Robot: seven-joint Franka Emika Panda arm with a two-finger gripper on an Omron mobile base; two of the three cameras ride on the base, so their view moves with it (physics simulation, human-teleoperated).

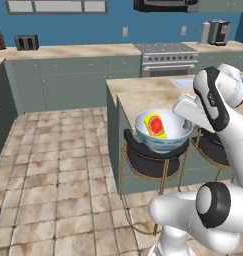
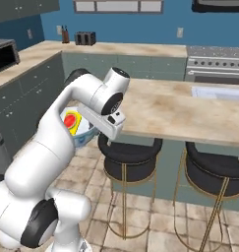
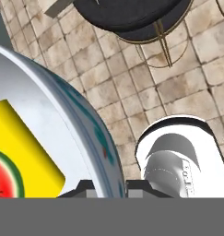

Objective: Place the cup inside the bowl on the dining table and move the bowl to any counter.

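In the right base view the arm hides most of the bowl [image 2: 84, 132]. The gripper [image 3: 106, 186], narrowly parted, pinches the bowl's rim, holding it mid-frame above a stool [image 1: 150, 157]; the cup [image 1: 157, 126] lies inside.

Glossy white rounded arm [image 1: 213, 210] segments, dark joint bands, seemingly no cables

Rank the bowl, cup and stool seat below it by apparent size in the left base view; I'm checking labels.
1. Stool seat, though partly hidden, and bowl: about equally wide, unranked.
2. Cup, clearly smallest, inside the bowl.
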